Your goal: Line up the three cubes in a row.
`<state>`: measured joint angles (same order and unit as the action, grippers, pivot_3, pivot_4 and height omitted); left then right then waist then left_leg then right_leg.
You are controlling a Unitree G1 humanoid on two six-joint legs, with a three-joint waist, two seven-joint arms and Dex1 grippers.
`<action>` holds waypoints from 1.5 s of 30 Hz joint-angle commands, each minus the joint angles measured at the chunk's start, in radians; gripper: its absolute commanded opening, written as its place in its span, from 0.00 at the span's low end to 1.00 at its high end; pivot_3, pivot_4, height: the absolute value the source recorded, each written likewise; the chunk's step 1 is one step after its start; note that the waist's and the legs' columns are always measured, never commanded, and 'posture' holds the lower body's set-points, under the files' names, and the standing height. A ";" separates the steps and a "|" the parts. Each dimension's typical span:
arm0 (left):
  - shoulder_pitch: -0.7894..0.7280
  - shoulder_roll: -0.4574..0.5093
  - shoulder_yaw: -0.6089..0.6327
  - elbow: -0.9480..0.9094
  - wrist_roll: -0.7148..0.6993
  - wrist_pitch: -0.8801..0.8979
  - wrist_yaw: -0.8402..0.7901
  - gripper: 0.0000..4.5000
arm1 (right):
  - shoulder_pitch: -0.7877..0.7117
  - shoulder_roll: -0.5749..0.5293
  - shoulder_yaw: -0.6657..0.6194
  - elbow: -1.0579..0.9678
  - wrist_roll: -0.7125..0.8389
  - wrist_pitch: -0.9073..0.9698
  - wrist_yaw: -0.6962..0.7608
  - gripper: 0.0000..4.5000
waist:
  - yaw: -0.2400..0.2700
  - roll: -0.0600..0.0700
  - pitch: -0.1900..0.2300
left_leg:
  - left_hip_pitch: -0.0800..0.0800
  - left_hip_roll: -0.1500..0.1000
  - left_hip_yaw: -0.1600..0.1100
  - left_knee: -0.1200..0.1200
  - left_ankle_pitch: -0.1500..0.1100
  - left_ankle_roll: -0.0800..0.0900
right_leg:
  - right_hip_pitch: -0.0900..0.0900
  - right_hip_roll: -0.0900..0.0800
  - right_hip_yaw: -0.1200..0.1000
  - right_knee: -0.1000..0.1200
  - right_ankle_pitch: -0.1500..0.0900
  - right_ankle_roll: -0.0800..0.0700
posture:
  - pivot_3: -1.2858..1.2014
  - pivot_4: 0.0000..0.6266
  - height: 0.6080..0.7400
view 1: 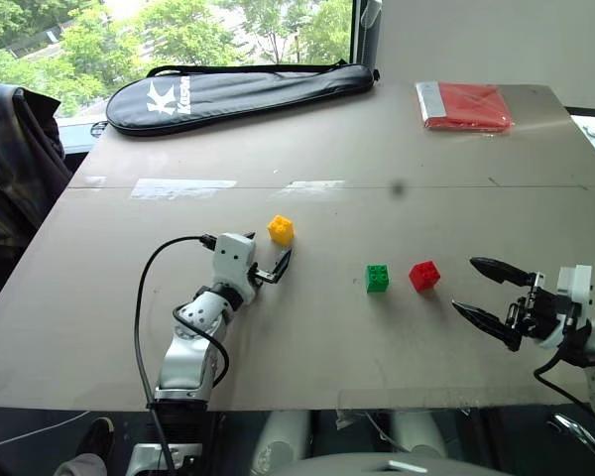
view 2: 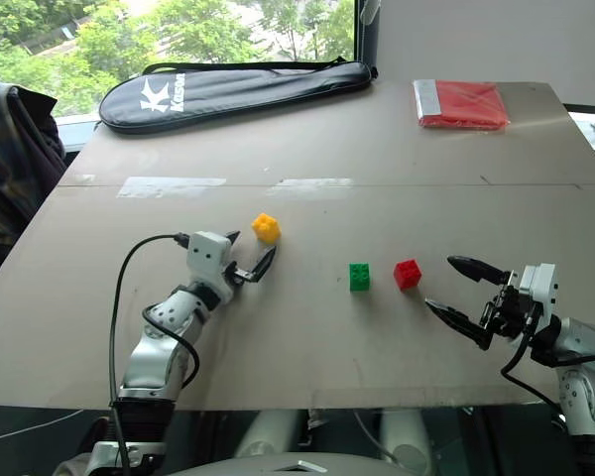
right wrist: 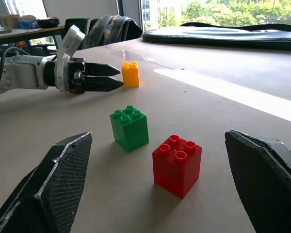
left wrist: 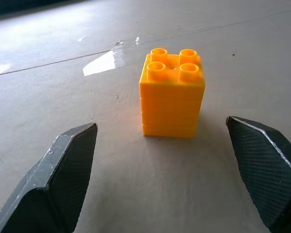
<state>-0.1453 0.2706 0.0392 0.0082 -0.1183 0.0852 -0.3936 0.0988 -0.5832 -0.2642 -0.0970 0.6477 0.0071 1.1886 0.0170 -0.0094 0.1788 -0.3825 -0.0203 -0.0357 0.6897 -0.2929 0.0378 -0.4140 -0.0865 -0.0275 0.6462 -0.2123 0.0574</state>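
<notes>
Studded plastic yellow cube (left wrist: 172, 92) stood untouched betw. spread ribbed fingers of left gripper (view 1: 268, 266); right gripper (view 1: 488, 290) also wide, empty.

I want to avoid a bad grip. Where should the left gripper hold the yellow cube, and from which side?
Grip the yellow cube by its two flat side faces, coming in level from the robot's side. It stands upright, studs up, and the open left gripper already faces it.
</notes>
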 commanded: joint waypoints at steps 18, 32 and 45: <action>-0.112 0.026 -0.034 0.211 -0.010 -0.079 -0.153 0.28 | -0.007 0.009 -0.036 -0.045 0.036 -0.011 -0.014 1.00 | 0.001 0.005 -0.004 | 0.002 0.000 0.000 0.001 0.001 0.000 | 0.001 0.000 0.000 0.003 0.000 0.000 | 0.52 0.24 0.65; -0.157 0.189 -0.185 0.249 -0.128 -0.187 -0.768 0.27 | -0.023 -0.014 -0.018 0.009 0.034 -0.012 0.091 1.00 | 0.001 0.005 -0.004 | 0.001 0.000 0.000 0.000 0.000 0.000 | 0.000 0.000 0.000 0.002 0.000 0.000 | 0.52 0.24 0.65; -0.468 0.125 -0.273 0.665 -0.075 -0.389 -1.081 0.27 | 0.024 -0.004 -0.028 -0.026 0.028 -0.027 0.093 1.00 | -0.001 0.004 -0.003 | 0.000 -0.001 0.000 0.001 0.000 0.000 | 0.000 0.001 -0.001 0.001 0.000 0.000 | 0.52 0.24 0.65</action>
<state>-0.5953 0.4063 -0.2249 0.6219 -0.2212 -0.2719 -1.4661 0.1145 -0.5835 -0.2715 -0.0765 0.6668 -0.0056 1.2827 0.0156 -0.0052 0.1755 -0.3829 -0.0213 -0.0357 0.6904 -0.2926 0.0382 -0.4137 -0.0859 -0.0285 0.6471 -0.2125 0.0577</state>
